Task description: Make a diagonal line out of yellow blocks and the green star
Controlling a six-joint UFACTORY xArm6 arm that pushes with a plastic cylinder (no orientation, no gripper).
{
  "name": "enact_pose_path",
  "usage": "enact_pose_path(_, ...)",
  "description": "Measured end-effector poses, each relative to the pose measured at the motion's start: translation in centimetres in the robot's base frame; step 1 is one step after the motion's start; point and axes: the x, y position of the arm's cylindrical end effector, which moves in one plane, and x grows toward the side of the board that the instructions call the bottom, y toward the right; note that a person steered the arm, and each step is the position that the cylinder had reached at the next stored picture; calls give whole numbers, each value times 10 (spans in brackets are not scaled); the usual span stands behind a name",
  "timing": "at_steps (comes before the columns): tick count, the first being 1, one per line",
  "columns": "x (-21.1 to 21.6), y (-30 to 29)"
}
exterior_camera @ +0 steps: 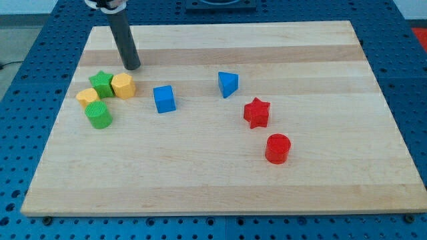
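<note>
Green star (pixel 101 83) is sitting at counter (pixel 220 173) view's left, touching yellow hexagon (pixel 123 86) on its right; 2nd yellow block (pixel 87 97) just below-left. No hand on rig, so open/closed n/a. My tip (pixel 132 67) is hovering just above hexagon. Judging: lining-up stage; next is nudging hexagon up-right w/o disturbing green cylinder (pixel 99 115).

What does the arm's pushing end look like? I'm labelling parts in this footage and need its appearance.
It is a plain, straight, dark grey rod, round in section with a slight sheen and no markings. My tip is a blunt, darker end. At the view's top, the rod meets a white collar. No cables show, and the rest of the arm is out of frame.
</note>
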Motion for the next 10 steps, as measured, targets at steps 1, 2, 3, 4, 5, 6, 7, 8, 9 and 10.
enact_pose_path(1,-1,-11)
enact_pose_path(2,-3,-22)
enact_pose_path(3,-5,-34)
enact_pose_path(4,-9,-40)
enact_pose_path(5,-11,-79)
enact_pose_path(6,0,-107)
enact_pose_path(7,26,-78)
enact_pose_path(8,46,-67)
enact_pose_path(9,70,-60)
enact_pose_path(10,78,-38)
